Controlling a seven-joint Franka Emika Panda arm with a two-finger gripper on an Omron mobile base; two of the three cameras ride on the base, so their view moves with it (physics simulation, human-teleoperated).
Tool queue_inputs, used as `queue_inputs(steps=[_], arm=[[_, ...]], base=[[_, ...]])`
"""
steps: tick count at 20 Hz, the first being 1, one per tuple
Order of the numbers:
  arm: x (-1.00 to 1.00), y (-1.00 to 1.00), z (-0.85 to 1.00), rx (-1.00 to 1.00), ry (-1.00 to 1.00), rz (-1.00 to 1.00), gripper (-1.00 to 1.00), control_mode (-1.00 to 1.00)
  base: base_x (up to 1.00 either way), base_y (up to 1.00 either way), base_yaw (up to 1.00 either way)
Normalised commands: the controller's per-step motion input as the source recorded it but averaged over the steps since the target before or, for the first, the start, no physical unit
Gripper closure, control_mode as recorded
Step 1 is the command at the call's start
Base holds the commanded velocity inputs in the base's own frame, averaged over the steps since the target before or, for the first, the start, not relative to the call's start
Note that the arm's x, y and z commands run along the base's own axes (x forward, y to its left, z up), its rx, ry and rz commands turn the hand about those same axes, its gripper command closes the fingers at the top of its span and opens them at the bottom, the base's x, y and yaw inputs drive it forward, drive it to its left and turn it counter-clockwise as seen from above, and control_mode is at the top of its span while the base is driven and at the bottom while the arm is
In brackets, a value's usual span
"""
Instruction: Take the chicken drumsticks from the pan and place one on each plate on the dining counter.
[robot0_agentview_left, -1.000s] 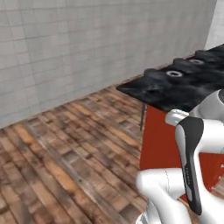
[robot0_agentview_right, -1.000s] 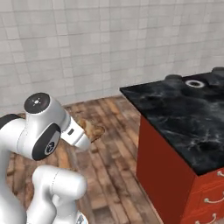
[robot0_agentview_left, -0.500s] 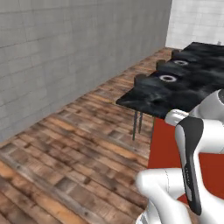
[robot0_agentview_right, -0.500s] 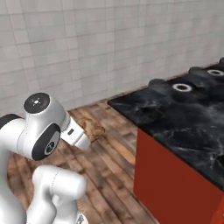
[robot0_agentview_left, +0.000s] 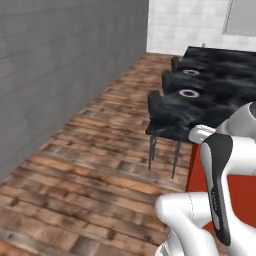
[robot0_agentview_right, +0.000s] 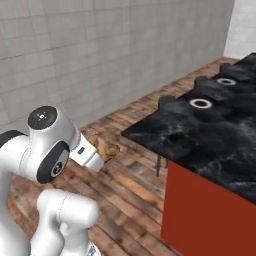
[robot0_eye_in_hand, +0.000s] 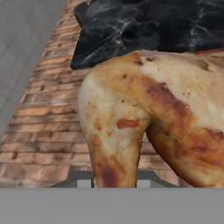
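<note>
1. Chicken drumstick (robot0_eye_in_hand: 144, 118) sits clamped in the end effector (robot0_eye_in_hand: 110, 183), up in the air over the wooden floor (robot0_agentview_left: 90, 150).
2. It shows golden-brown by the arm's white wrist in the right base view (robot0_agentview_right: 104, 149).
3. Two plates (robot0_agentview_right: 201, 103) rest along the counter (robot0_agentview_right: 220, 145) near its edge, well apart from the drumstick.
</note>
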Motion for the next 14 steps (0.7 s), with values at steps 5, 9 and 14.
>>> queue_inputs(steps=[5,9,14], arm=[[0.0,0.0,0.0,0.0,0.0,0.0,1.0,1.0],[0.0,0.0,0.0,0.0,0.0,0.0,1.0,1.0],[0.0,0.0,0.0,0.0,0.0,0.0,1.0,1.0]], base=[[0.91,1.0,-0.53],[0.94,1.0,-0.56],[0.99,1.0,-0.57]])
